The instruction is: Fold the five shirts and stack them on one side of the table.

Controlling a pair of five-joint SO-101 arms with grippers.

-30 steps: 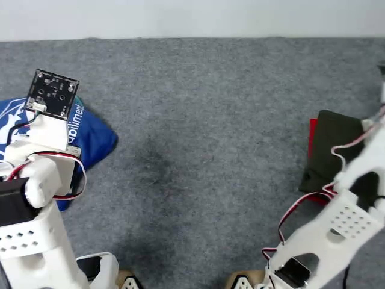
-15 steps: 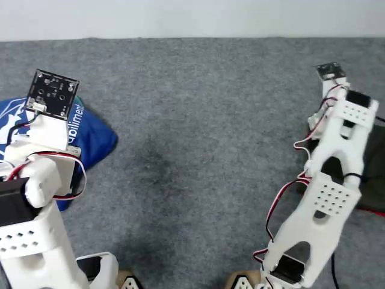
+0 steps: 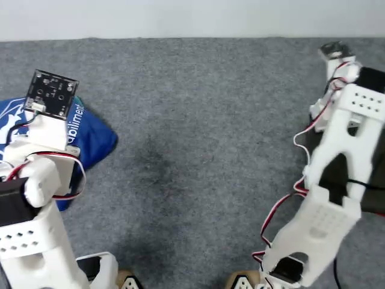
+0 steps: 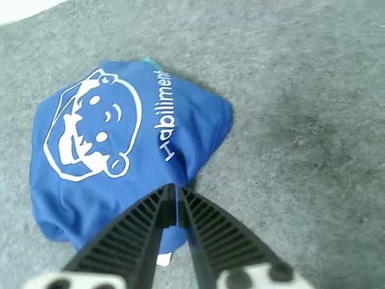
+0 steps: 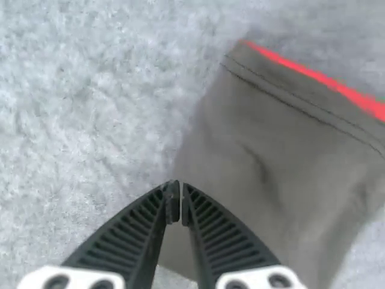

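Note:
A folded blue shirt point(image 4: 120, 150) with a white cartoon print lies on the grey carpet at the table's left side point(image 3: 96, 139). My left gripper point(image 4: 176, 191) hangs over its near edge, shut with nothing in it. At the right side lies a folded dark olive shirt point(image 5: 277, 174) on top of a red shirt point(image 5: 313, 75), of which a thin edge shows. My right gripper point(image 5: 176, 185) is shut and empty, over the olive shirt's edge where it meets the carpet. In the high view the right arm point(image 3: 343, 156) covers most of that pile point(image 3: 373, 192).
Grey carpet point(image 3: 204, 132) covers the whole table, open between the two piles. A pale wall runs along the far edge point(image 3: 192, 18). Both arm bases stand at the near edge.
The right arm has swung in from the right edge and stretched toward the far side, over the dark shirt pile. The left arm and the blue shirt have not moved.

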